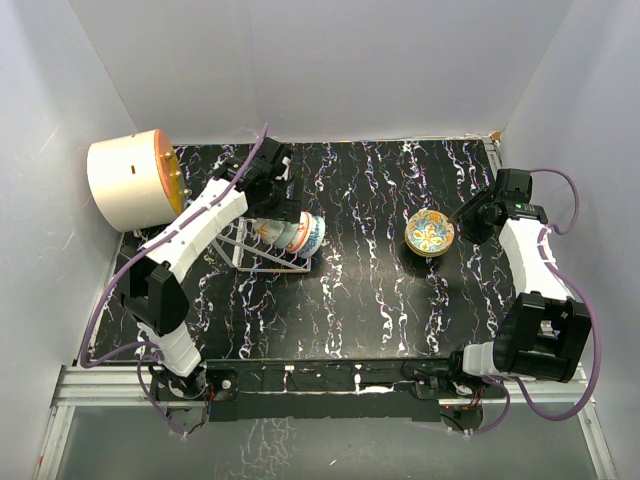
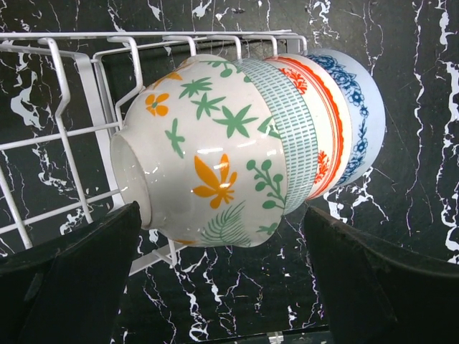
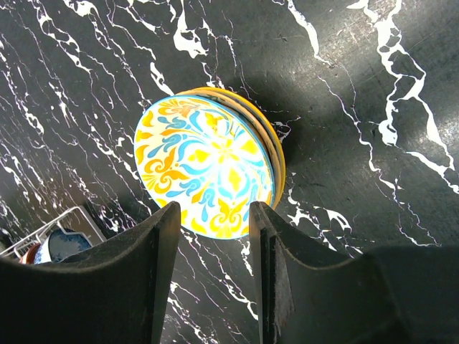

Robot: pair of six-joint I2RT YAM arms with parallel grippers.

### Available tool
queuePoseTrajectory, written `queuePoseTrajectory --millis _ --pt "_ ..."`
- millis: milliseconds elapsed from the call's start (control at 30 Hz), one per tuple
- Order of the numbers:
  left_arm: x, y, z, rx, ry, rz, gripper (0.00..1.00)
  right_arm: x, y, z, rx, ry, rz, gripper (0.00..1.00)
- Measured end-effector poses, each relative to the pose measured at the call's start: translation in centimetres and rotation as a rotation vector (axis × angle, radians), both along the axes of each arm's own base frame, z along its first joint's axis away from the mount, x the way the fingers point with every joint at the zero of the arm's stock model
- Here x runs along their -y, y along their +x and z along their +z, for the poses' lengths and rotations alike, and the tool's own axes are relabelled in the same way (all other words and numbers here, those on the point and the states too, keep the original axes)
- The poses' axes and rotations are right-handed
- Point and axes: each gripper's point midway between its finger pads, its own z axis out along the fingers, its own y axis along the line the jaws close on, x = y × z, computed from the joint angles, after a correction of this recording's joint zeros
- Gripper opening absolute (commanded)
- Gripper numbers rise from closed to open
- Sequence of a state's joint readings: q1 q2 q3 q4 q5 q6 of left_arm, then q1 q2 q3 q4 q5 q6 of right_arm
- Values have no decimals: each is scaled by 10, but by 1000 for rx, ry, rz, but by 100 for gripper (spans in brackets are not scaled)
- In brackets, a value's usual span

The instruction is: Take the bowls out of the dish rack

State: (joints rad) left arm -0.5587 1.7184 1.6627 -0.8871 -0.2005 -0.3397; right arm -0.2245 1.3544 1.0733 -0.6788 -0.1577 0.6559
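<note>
a large cream cylinder [image 1: 125,185] lies on its side at the far left corner of the table, close to the left wall. its orange end face [image 1: 168,176] is turned toward the right side of the table. a small dark mark shows on its cream side. the table top [image 1: 370,300] is black with white marble-like veins and catches pale glare in the wrist views. plain white walls [image 1: 330,60] close in the back and both sides. a silver metal rail [image 1: 330,400] runs along the near edge.
</note>
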Motion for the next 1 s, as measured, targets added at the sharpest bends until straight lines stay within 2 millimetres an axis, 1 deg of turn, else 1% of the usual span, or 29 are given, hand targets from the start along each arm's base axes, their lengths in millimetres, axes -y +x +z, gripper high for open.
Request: queuePoseTrajectory --millis 167,300,433,600,700,833,900,967,1000 --pt "1 0 -5 -12 5 -9 90 0 0 0 1 2 2 46" --pt "2 1 -3 -8 3 -12 84 -1 0 0 2 4 4 46" --pt "2 2 -2 -6 5 -16 77 -2 0 1 3 7 6 46" --pt "1 2 -3 -7 12 -23 74 -3 0 1 5 13 11 46" --pt "1 2 -4 -8 15 -24 70 -4 1 1 7 17 14 46" --pt "1 3 -4 -6 18 -28 68 -4 2 2 13 18 16 46" --pt "1 3 -4 -6 19 -30 69 -4 2 2 13 19 17 46" --pt "1 4 -4 -5 19 -30 75 -5 2 2 14 20 18 46" --pt "1 4 -4 -5 19 -30 77 -5 2 2 13 21 18 46"
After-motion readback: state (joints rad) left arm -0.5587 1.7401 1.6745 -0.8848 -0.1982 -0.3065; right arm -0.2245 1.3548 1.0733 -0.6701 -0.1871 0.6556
